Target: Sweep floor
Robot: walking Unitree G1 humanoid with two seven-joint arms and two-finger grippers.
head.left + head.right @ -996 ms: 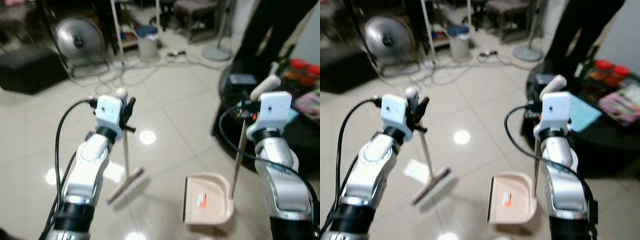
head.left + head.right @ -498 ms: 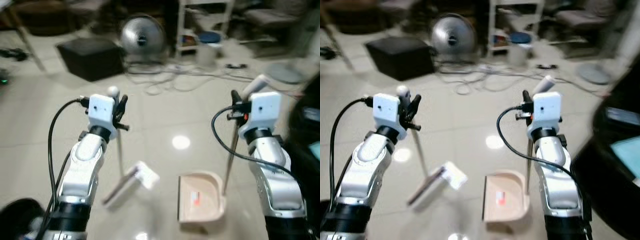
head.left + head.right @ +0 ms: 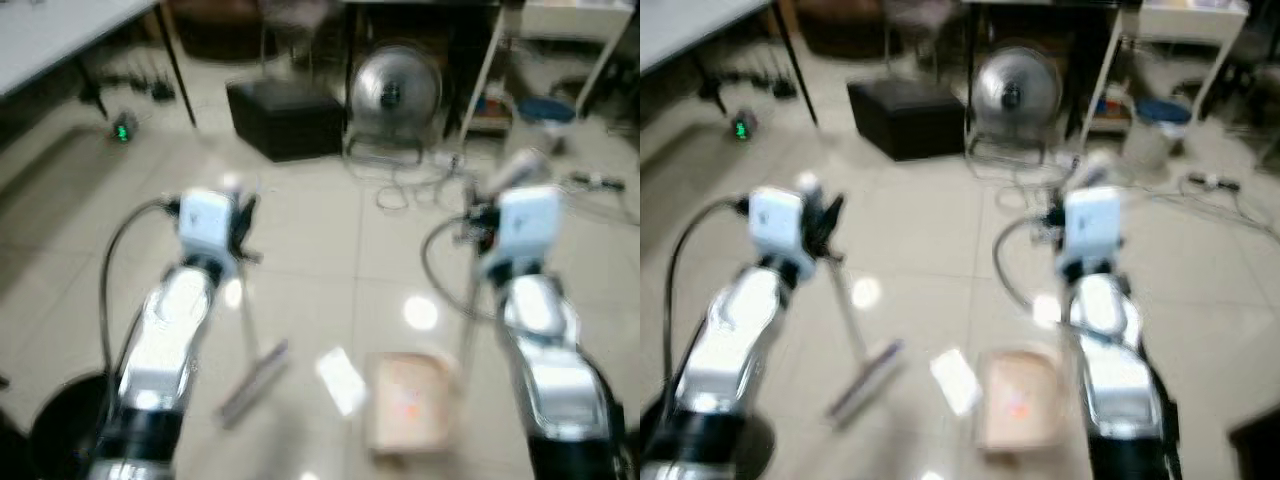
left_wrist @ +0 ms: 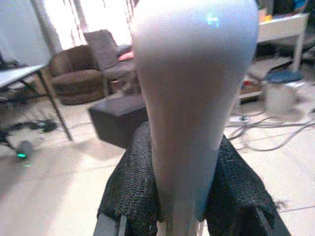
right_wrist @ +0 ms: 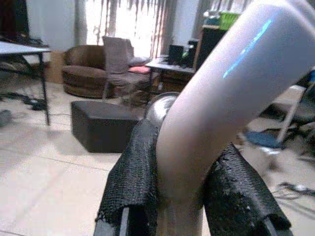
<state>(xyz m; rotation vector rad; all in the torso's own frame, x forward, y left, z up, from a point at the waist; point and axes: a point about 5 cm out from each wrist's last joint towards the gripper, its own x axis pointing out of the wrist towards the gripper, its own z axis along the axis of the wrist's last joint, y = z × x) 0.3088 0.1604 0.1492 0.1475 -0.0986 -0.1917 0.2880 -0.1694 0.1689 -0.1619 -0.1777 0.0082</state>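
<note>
Left wrist view shows the left gripper (image 4: 183, 206) clamped on the pale broom handle (image 4: 194, 98), its mesh-covered fingers (image 4: 130, 196) pressed against both sides. Right wrist view shows the right gripper (image 5: 182, 196) likewise closed on the bent grey dustpan handle (image 5: 221, 93). These close views also give the room behind: a brown sofa (image 5: 86, 69), a dark box (image 4: 118, 123) on the floor and bright curtained windows, the last of which the head views do not take in.

Both eye views are blurred. They show what the wrist cameras miss: the broom (image 3: 250, 375) slanting down from the left gripper (image 3: 243, 222) with its head on the tiled floor (image 3: 320, 250), the tan dustpan (image 3: 408, 398) resting on the floor below the right gripper (image 3: 478, 222), and a white scrap (image 3: 340, 378) lying between broom head and dustpan, near the pan's open edge. Beyond stand a fan (image 3: 393, 92) and cables (image 3: 410, 185).

Compared with half a second ago, the whole scene has shifted right, so the camera has turned left: a table leg (image 3: 178, 62) and a green light (image 3: 122, 130) have come into sight. Both grips are unchanged, and the scrap has gone from touching the broom head to lying apart from it
</note>
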